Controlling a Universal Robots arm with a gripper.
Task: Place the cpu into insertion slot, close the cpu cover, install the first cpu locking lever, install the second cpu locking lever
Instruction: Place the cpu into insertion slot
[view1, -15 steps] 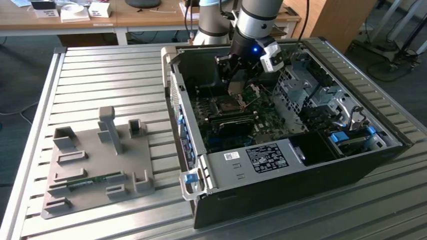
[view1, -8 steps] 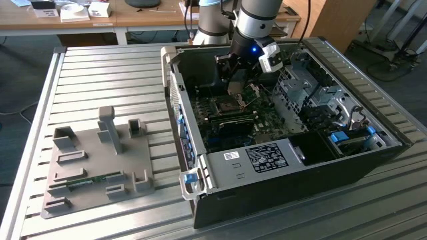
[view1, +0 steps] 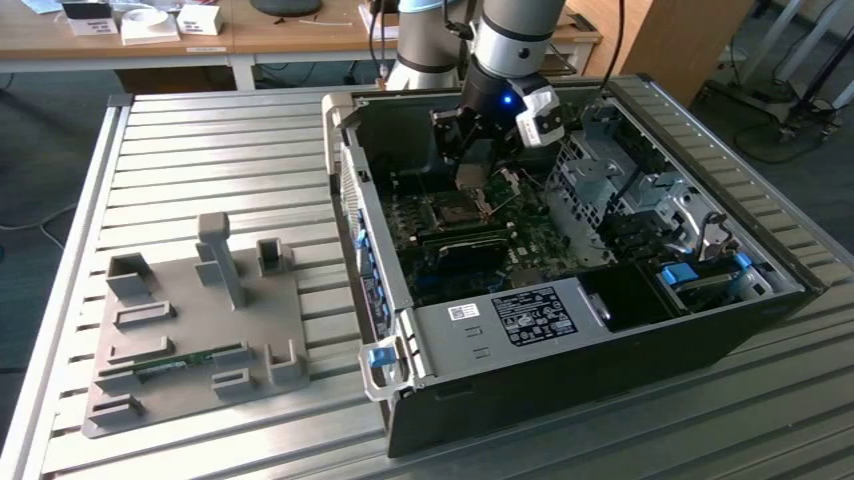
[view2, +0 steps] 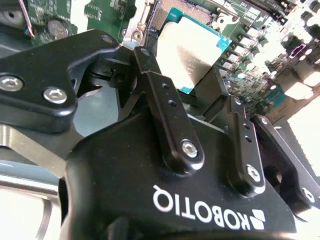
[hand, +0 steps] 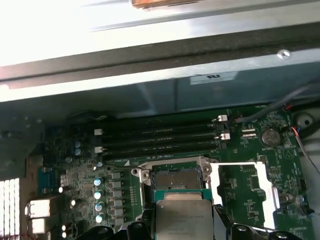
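Your slatted metal table (view1: 214, 140) carries a grey fixture tray (view1: 187, 340) and the open computer case (view1: 694, 330). Inside, the cpu cover (hand: 250, 192) lies swung open beside the bare socket (hand: 175, 177). The square cpu (hand: 182, 217) sits flat near that socket, silvery top up. The gripper (view2: 186, 75) fingers (view2: 167, 110) are clamped on its opposite edges.

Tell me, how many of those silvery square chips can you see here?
1. The chip is clamped in the gripper, near the empty socket on the green board. Others could lie hidden elsewhere.
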